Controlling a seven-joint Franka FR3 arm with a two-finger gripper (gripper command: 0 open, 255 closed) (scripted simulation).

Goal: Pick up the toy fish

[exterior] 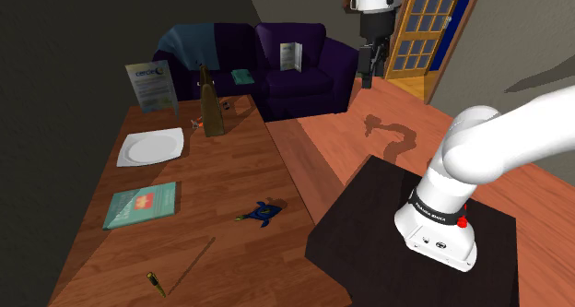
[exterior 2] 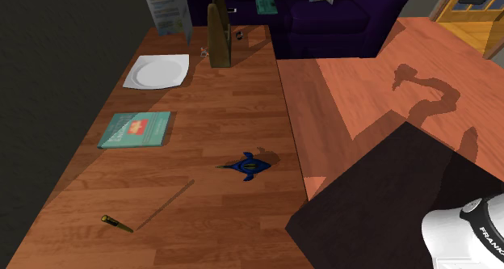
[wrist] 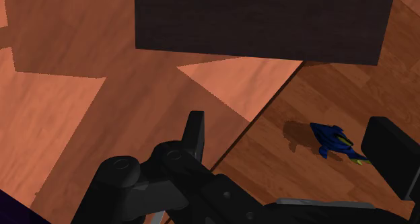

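Observation:
A small blue toy fish with yellow trim lies flat on the wooden table, close to the table's edge that faces the stand. It lies in mid-table in the second exterior view. My gripper hangs high in the air over the floor near the sofa, far from the fish. In the wrist view the two black fingers stand wide apart with nothing between them, so the gripper is open. The fish lies far below, nearer the right-hand finger.
On the table stand a tall brown bottle, a white plate, a teal book, a standing sign and a small dark-and-yellow stick. A purple sofa sits behind. The dark stand is beside the table.

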